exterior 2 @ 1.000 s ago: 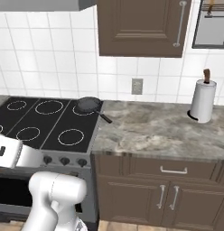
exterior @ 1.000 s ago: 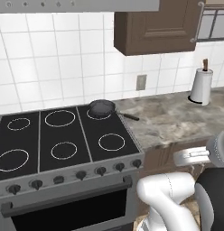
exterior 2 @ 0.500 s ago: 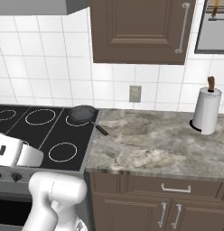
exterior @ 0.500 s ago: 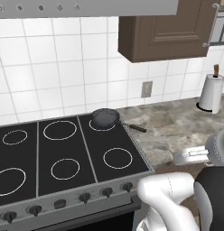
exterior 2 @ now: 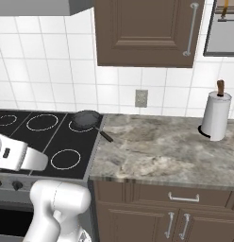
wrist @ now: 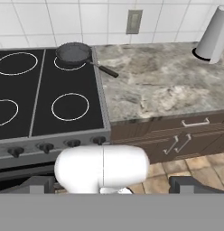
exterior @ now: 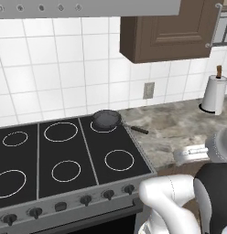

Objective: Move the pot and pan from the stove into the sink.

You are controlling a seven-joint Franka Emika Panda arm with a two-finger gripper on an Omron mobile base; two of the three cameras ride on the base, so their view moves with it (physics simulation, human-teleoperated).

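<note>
Rolling rightward and closer, my base has carried both cameras along, so the whole picture has slid: less of the stove (exterior: 65,155) is in frame now and more of the marble bench (exterior 2: 161,146). Nothing on it has itself moved. I judge this is still the approach leg, with no grasp begun.

My fingers (wrist: 114,186) are spread wide and empty, held above counter height, back from the stove, well apart from anything.

I see the pan (exterior: 106,119) on the rear right burner, its handle reaching out over the bench edge. From here I cannot see the pot or the sink.

Around it: a wall outlet (exterior 2: 141,98), a paper towel roll (exterior 2: 215,115) far right, dark cabinets (exterior 2: 147,33) above. Nothing blocks a reach to the pan.
</note>
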